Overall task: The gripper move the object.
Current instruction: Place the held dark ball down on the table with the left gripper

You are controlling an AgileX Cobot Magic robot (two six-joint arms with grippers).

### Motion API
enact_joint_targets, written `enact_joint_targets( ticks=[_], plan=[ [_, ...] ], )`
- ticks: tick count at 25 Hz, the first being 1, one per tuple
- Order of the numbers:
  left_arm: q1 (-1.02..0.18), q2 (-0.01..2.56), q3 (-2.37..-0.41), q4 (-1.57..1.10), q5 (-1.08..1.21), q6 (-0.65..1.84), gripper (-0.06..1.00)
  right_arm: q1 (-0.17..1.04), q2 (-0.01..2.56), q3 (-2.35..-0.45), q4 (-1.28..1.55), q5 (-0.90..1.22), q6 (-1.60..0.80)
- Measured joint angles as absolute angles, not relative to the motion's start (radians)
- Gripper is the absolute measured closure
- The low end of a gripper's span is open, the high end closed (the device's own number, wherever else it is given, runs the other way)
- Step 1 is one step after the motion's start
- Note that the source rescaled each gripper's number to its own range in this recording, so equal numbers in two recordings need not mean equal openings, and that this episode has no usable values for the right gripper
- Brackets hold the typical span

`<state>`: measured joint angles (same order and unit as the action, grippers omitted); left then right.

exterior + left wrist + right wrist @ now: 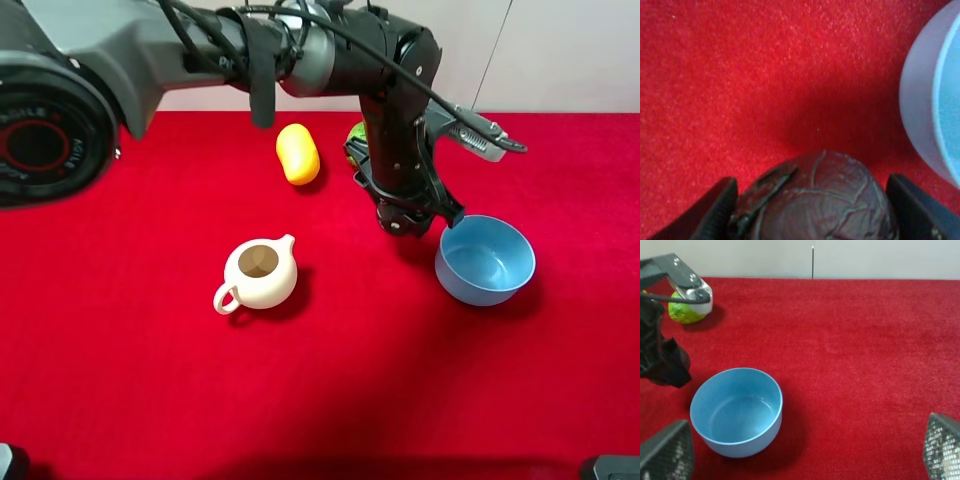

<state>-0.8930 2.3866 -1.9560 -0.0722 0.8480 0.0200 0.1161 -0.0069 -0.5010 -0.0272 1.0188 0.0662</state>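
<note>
My left gripper (408,218) reaches across the middle and hangs low over the red cloth, just left of the blue bowl (485,262). In the left wrist view the gripper (815,212) is shut on the object (827,200), a dark brown-purple fruit with rough, veined skin, held between two black fingers (715,212). In the exterior high view the claw hides the fruit. My right gripper (805,450) is open and empty, its two mesh-padded fingertips (667,452) wide apart, facing the bowl (735,410).
A cream teapot (258,275) stands left of centre. A yellow mango (298,153) and a green fruit (356,133) lie at the back; the green fruit also shows in the right wrist view (682,312). The bowl's wall (935,100) is close beside the held fruit.
</note>
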Motion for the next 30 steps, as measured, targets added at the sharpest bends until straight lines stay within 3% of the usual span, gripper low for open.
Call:
enact_joint_targets(
  ticks=[30],
  plan=[
    [-0.893,2.433,-1.956,-0.104,0.834,0.074,0.94,0.116,-0.007,-0.501,-0.021,1.019,0.066]
  ],
)
